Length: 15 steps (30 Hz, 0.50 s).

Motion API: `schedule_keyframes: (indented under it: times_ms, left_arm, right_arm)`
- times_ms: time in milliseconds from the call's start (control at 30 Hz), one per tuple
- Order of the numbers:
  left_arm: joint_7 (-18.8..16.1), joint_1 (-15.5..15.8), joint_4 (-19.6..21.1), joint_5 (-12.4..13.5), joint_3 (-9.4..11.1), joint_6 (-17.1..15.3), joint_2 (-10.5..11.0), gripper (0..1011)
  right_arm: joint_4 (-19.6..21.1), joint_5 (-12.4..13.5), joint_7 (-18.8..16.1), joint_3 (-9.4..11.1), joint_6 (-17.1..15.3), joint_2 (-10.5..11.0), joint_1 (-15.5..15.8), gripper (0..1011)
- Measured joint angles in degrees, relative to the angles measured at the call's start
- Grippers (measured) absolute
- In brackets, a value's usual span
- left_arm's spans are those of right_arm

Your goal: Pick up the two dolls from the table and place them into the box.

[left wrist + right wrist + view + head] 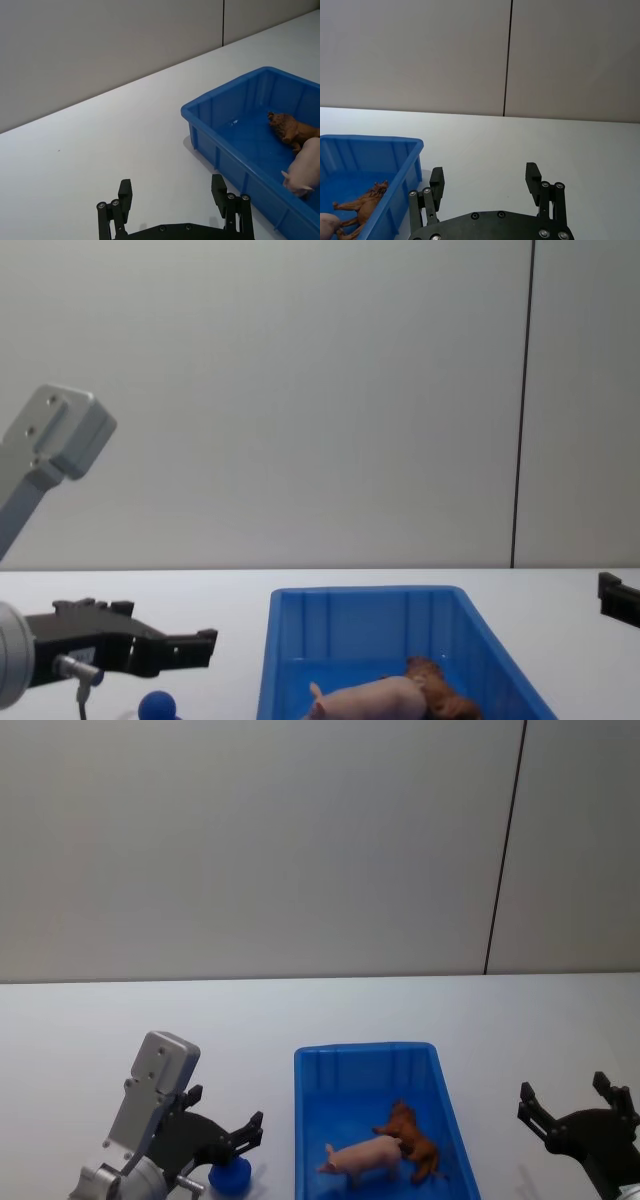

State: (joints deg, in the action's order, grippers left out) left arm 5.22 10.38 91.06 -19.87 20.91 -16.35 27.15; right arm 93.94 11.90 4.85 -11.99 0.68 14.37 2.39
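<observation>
The blue box (365,1048) stands on the white table (90,1020) in front of me. Both dolls lie inside it, touching: the pink pig (362,1157) and, to its right, the brown shaggy one (412,1140). My left gripper (228,1110) hovers open and empty left of the box. To the right of the box, my right gripper (565,1088) is open and empty too. The left wrist view has the left gripper (171,186) above bare table, with the box (225,90), brown doll (290,127) and pig (306,167) beyond. In the right wrist view, the right gripper (485,173) faces bare table, with the box (370,141) and brown doll (365,202) to the left.
A small round blue object (230,1177) sits under the left gripper near the table's front edge. A plain grey wall (300,840) rises behind the table. Bare tabletop lies on both sides of the box and behind it.
</observation>
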Motion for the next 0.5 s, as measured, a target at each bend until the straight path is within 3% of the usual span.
schedule_keyframes:
  times_ms: [500]
  left_arm:
    - [1.5, -1.0, -1.4, -1.1, -0.2, -1.4, 0.4, 1001]
  right_arm:
    - [0.0, 0.0, 0.0, 0.0, 0.0, 0.0, 0.0, 1001]
